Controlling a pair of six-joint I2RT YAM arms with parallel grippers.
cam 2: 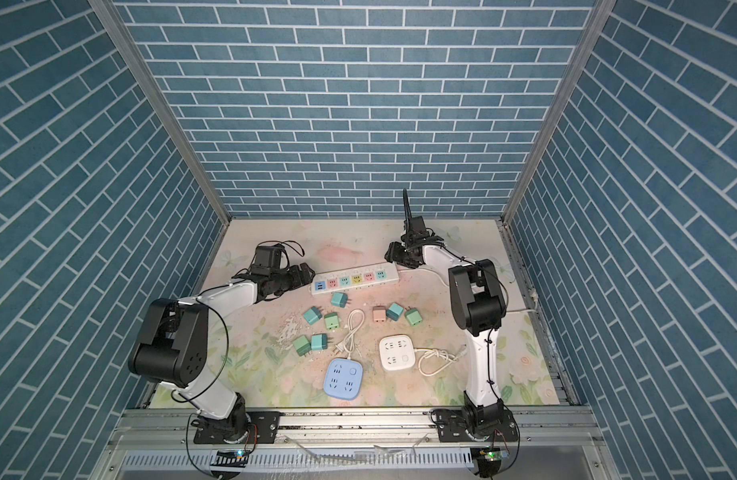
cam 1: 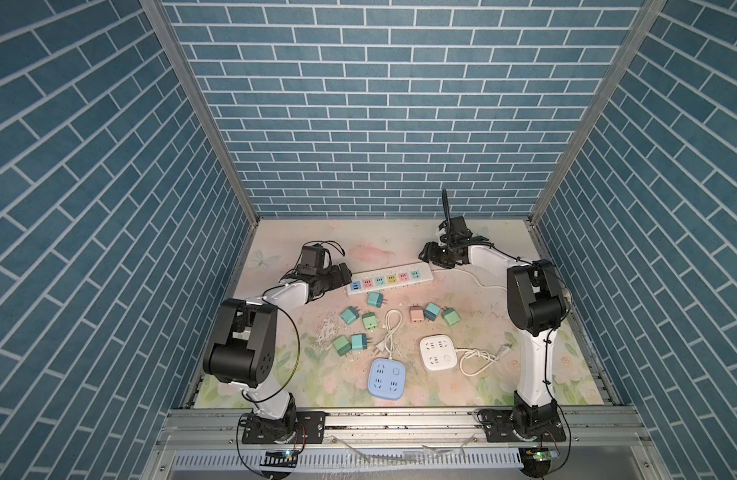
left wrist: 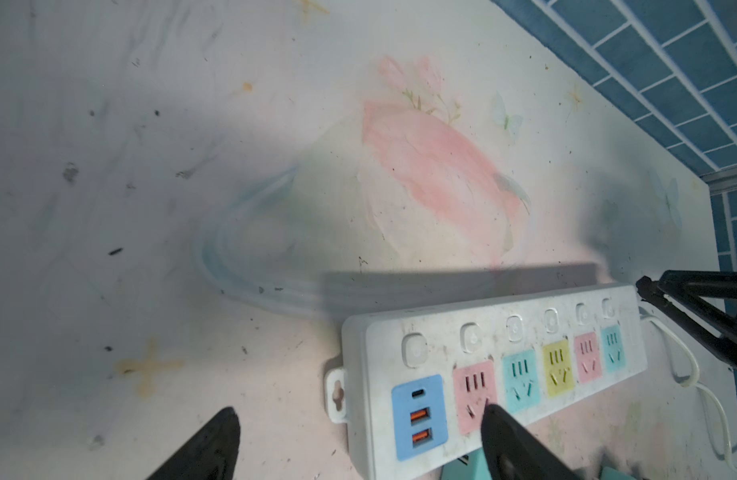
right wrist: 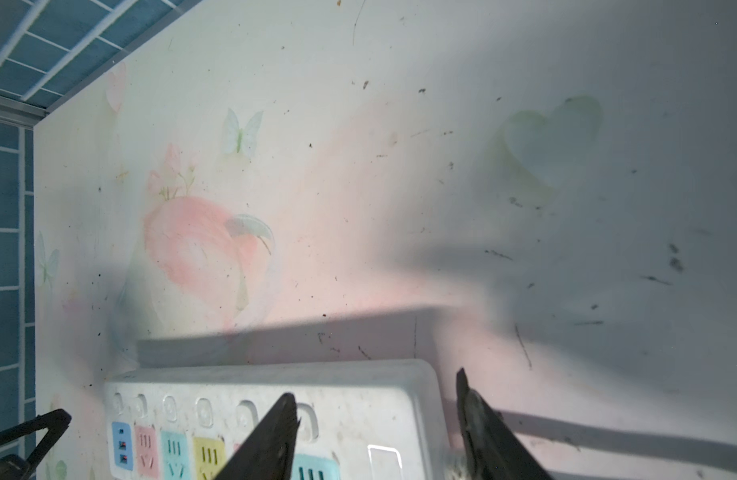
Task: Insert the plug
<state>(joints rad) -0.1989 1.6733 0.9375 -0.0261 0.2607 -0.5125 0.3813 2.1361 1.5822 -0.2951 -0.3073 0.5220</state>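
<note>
At power strip (cam 1: 389,281), left pincer (cam 1: 347,275), right pincer (cam 1: 424,252)

Twin arms in white and black: the left arm (cam 1: 285,293) and right arm (cam 1: 531,365) pair glossy white shells with bulky black joint housings (cam 1: 533,299). The left arm's housing shows a cluster of small holes (cam 1: 267,363) on its side. Just behind the left pincer (cam 1: 346,272) and the right pincer (cam 1: 425,251) sits a boxy black camera (cam 1: 313,254). The fingers (left wrist: 508,440) are matte black and taper to points. A thin black cable (cam 1: 296,345) loops free of the left arm; a second cable (cam 1: 546,365) is tied against the right arm's shell. Farthest from each pincer, a black base plate (cam 1: 283,428) carries silver screws (cam 1: 319,426).
</note>
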